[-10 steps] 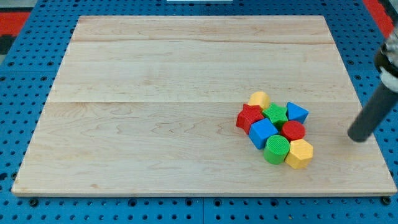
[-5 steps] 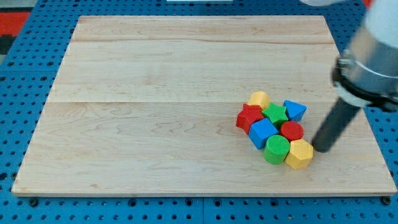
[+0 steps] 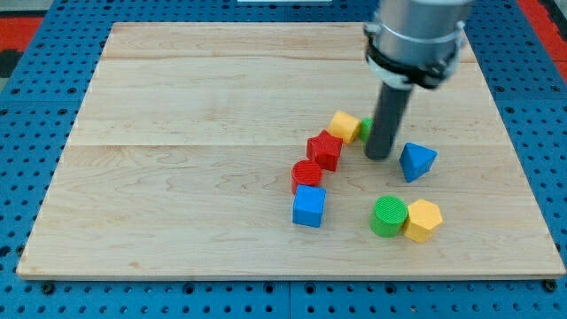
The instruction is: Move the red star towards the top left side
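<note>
Seven blocks fully showing on the board [image 3: 177, 204]: red star [image 3: 325, 151], red cylinder [image 3: 306, 175], blue cube [image 3: 308, 206], yellow block [image 3: 345, 126], blue triangle [image 3: 416, 161], green cylinder [image 3: 388, 216], yellow hexagon [image 3: 423, 220]. A sliver of a green block [image 3: 365, 129] peeks beside my tip [image 3: 379, 156]. No claw, just the rod; tip sits right of the star, near it. Star's right of centre, with open wood toward the view's top left.

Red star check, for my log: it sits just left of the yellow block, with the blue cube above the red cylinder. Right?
Not quite. The camera view shows the blue cube below the red cylinder, not above it. The red star does sit just left of the yellow block.
</note>
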You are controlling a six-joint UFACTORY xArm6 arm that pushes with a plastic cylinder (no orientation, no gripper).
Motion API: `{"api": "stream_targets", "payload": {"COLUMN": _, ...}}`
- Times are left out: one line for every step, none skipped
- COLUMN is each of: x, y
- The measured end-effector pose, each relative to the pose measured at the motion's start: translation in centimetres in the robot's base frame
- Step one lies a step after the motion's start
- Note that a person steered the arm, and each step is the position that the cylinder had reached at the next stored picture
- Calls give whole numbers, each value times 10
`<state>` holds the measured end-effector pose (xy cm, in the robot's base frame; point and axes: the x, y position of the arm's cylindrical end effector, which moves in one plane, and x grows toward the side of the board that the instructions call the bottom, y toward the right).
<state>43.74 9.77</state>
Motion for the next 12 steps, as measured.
{"api": "stream_targets", "payload": {"x": -16, "y": -40}}
{"api": "stream_targets", "payload": {"x": 3, "y": 19}}
{"api": "stream_targets", "payload": {"x": 8, "y": -6}}
{"api": "stream_targets", "payload": {"x": 43, "y": -4}}
{"api": "stream_targets", "payload": {"x": 47, "y": -40}}
{"api": "stream_targets", "payload": {"x": -1, "y": -118}}
{"api": "stream_targets", "payload": {"x": -35, "y": -150}}
{"api": "stream_targets", "payload": {"x": -44, "y": -142}}
{"api": "stream_targets", "payload": {"x": -43, "y": -142}}
{"api": "stream_targets", "payload": {"x": -19, "y": -109}}
{"api": "stream_targets", "payload": {"x": 26, "y": -82}}
{"api": "stream_targets", "payload": {"x": 29, "y": -20}}
